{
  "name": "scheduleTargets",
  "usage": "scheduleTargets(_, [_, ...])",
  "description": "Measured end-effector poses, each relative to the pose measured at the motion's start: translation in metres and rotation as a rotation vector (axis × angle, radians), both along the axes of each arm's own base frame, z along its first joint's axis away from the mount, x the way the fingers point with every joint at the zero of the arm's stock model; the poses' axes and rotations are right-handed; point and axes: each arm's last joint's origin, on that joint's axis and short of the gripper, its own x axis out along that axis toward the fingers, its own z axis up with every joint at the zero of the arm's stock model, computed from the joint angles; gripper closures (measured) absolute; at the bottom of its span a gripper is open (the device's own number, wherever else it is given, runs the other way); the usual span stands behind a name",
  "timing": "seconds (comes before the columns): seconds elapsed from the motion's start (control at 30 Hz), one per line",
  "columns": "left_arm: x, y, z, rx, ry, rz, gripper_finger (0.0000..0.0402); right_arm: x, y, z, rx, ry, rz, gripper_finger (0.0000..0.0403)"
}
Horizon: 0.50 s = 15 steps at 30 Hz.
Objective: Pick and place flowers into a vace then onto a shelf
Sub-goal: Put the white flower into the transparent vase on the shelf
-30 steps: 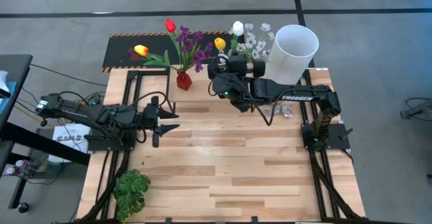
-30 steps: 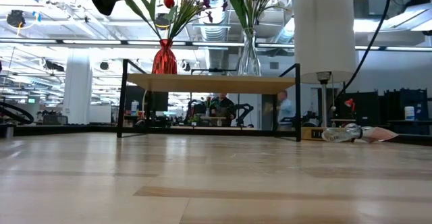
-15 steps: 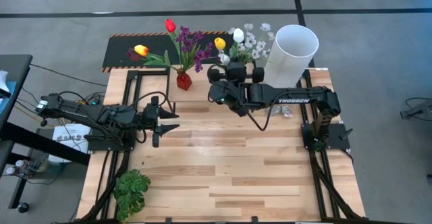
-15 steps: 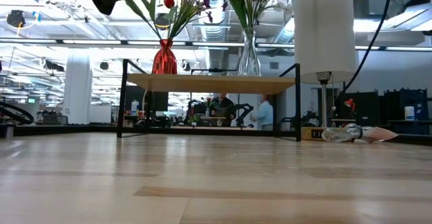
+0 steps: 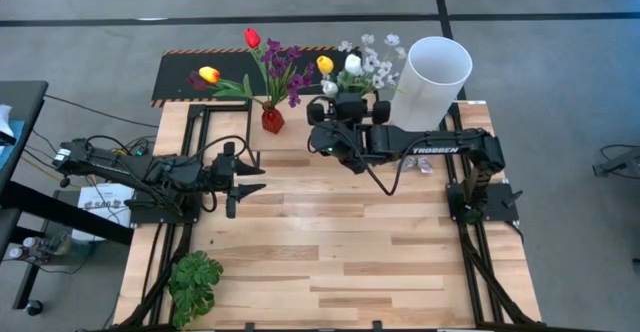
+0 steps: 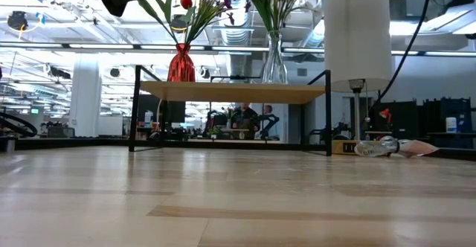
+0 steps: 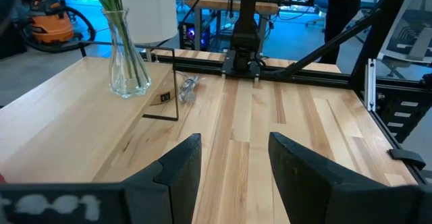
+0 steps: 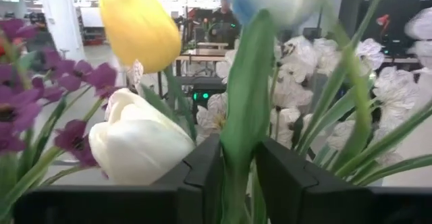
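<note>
Both vases already stand on the shelf; your right tool is at the clear vase's bouquet.

Your left tool [image 5: 240, 179] is held well above the wooden surface [image 5: 330, 252] at its left side, fingers spread and holding nothing. On the low plank-topped shelf with black metal legs [image 6: 230, 92], the red glass vase [image 6: 181, 63] carries red, yellow and purple flowers [image 5: 270, 67]. Just right of it, the clear glass vase [image 6: 274, 61] holds the white and yellow tulips and small white blossoms [image 5: 365, 60]. Your right tool [image 8: 236, 173] sits up among those blooms, fingers close around a green stem [image 8: 243, 136], starting to open. Judging by this, little remains: finish letting go, pull clear. The tall white cylinder [image 5: 433, 80] stands beside the shelf's right end.
</note>
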Motion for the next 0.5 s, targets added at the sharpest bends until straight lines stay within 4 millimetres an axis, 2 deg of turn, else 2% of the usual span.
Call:
scheduleTargets(0.33, [0.0, 0.0, 0.0, 0.0, 0.0, 0.0, 0.0239, 0.001, 0.013, 0.0, 0.003, 0.0, 0.038, 0.0221])
scheduleTargets(0.5, [0.0, 0.0, 0.0, 0.0, 0.0, 0.0, 0.0239, 0.001, 0.027, 0.0, 0.012, 0.001, 0.087, 0.0189])
